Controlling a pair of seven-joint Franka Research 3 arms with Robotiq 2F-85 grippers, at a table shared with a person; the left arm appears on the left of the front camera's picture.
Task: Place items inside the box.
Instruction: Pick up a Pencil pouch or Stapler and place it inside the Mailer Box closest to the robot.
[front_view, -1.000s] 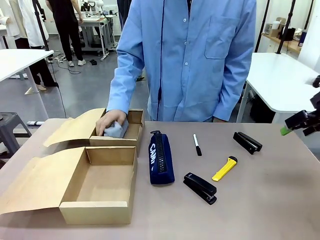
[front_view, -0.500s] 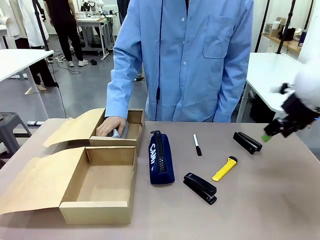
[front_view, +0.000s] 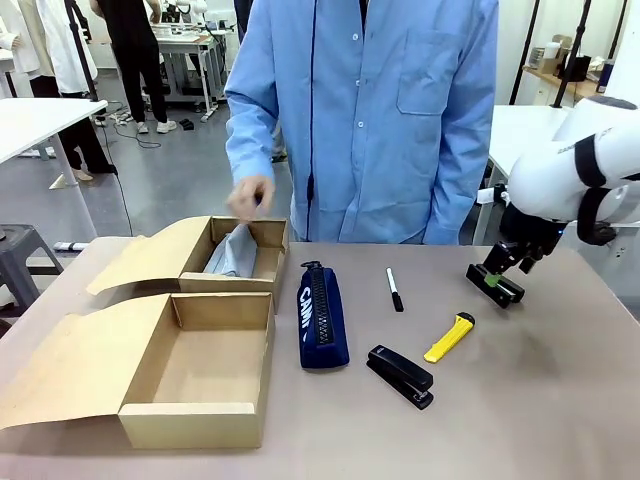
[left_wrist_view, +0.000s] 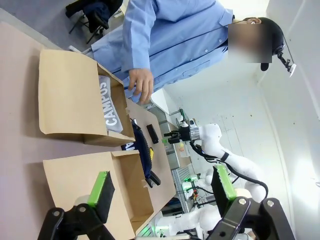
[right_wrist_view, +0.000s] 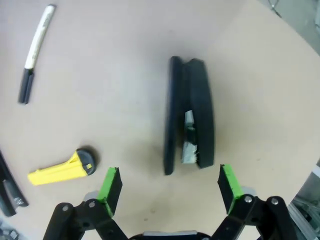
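Right gripper (right_wrist_view: 169, 181), jaws spread and empty, hovers over the far black hinged stapler (right_wrist_view: 190, 115). Pick-up is still to come. Next, it must descend and close across the narrow sides.

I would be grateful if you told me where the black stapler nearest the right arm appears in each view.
Front view: the black stapler lies at the right, towards the table's far side, just under the right end effector.
Right wrist view: the black stapler lies at centre, just beyond the open green pads.
Left wrist view: a small dark shape mid-frame, likely the same stapler.
Shared landmark: the right end effector, next to it in each view.
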